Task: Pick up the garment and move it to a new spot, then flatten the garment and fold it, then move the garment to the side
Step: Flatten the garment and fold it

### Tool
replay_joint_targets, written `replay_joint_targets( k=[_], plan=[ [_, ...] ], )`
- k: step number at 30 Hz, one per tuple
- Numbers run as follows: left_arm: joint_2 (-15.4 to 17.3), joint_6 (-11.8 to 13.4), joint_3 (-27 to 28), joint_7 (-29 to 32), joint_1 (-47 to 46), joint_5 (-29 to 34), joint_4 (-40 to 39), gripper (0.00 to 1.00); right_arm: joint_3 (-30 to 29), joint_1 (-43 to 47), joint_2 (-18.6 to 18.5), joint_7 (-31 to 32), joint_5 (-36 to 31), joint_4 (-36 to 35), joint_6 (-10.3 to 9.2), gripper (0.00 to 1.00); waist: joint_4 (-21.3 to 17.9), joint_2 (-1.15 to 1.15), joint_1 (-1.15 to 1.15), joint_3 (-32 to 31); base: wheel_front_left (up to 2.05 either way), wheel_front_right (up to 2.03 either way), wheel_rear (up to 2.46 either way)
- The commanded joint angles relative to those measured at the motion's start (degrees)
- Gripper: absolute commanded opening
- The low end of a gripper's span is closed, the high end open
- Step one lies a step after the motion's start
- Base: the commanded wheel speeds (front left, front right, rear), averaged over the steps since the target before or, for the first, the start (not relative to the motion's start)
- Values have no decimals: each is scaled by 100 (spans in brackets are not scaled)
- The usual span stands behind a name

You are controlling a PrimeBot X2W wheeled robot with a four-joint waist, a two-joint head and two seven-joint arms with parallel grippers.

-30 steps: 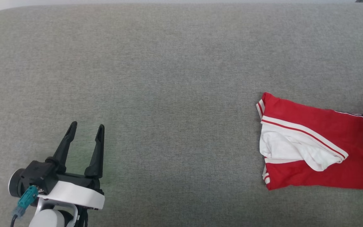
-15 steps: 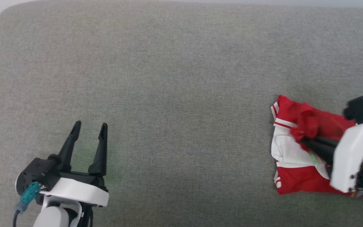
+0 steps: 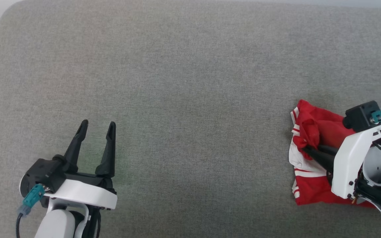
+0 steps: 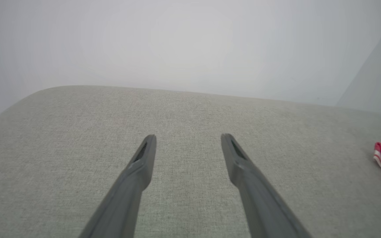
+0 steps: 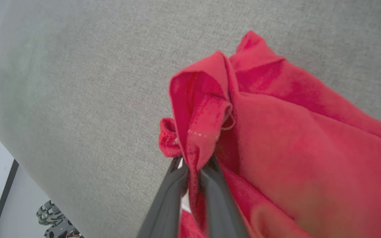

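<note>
Pinching the garment [image 3: 313, 190], the right claw [image 3: 305, 149]

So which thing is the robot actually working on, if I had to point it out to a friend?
Look at the wide grey fabric surface, then along to the robot's right. There lies a bunched red garment with white, red-striped trim, a fold of it pinched by the right gripper. It stands out as bright red cloth against plain grey.

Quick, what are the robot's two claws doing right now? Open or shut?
Left gripper: open, holding nothing.
Right gripper: shut on the garment, pinching a red fold.
</note>
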Motion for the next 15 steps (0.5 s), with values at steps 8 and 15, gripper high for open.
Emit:
replay_joint_targets(
  k=[8, 15],
  plan=[
    [97, 8, 139, -8, 222, 3, 57, 100, -286, -59, 22, -435, 388, 93, 0, 100, -217, 0, 0, -281, 0, 0, 0],
    [91, 9, 66, -8, 356, -32, 144, 100, -450, -23, -185, -844, 767, 142, 0, 100, -404, 0, 0, -546, 0, 0, 0]
  ],
)
